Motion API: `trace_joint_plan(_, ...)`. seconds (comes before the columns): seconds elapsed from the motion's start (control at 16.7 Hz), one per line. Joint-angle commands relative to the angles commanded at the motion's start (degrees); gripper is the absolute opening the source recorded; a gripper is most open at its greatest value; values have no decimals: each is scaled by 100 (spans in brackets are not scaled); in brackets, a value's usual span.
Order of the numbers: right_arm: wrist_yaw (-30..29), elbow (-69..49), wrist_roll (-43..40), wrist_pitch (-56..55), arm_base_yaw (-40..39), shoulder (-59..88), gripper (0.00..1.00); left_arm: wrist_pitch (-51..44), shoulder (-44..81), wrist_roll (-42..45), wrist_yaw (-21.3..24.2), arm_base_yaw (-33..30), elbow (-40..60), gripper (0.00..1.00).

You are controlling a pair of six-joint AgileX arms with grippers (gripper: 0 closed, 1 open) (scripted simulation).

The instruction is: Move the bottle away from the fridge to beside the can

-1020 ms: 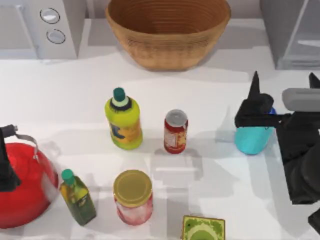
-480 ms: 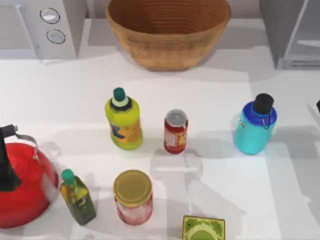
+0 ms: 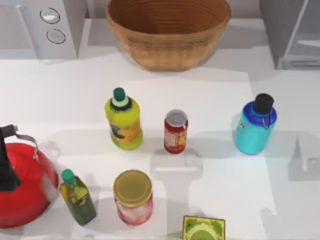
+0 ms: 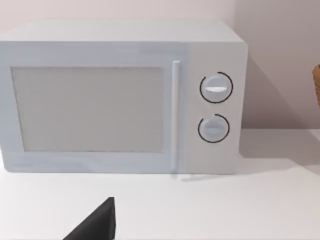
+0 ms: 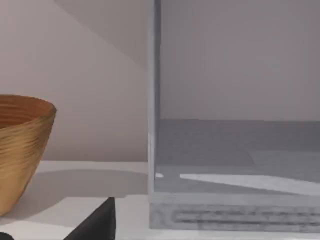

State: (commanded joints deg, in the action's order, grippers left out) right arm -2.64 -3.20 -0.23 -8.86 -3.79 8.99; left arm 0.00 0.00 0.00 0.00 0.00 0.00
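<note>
Presently the bottle [image 3: 254, 128] stands upright toward the counter's [image 3: 215, 95] right edge, in front of the fridge [image 3: 291, 32] at the back right corner and to the right of the can [image 3: 175, 131] at mid-counter, so by my judgement the move is done. Bare counter lies between them. One basket [image 3: 168, 31] sits at the back edge. I count one turquoise bottle, one can, one fridge. Whether either end effector is apart or together, I cannot tell.
</note>
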Motion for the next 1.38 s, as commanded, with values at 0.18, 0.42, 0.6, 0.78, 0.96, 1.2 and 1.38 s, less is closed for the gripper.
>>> trace_joint_plan(0.18, 210, 253, 18, 712, 303, -721, 100, 0, 0, 0, 0, 0, 0, 100)
trace_joint_plan(0.42, 264, 320, 23, 886, 379, -899, 100, 0, 0, 0, 0, 0, 0, 100)
trace_joint_plan(0.6, 255, 302, 22, 876, 362, -878, 100, 0, 0, 0, 0, 0, 0, 100)
trace_joint_plan(0.78, 246, 168, 16, 1069, 372, -1038, 100, 0, 0, 0, 0, 0, 0, 100)
trace_joint_plan(0.96, 239, -245, 3, 1803, 384, -1532, 100, 0, 0, 0, 0, 0, 0, 100)
trace_joint_plan(1.2, 254, -1003, -9, 3541, 379, -2457, 100, 0, 0, 0, 0, 0, 0, 100)
trace_joint_plan(1.38, 266, -1637, -14, 5098, 376, -3239, 100, 0, 0, 0, 0, 0, 0, 100)
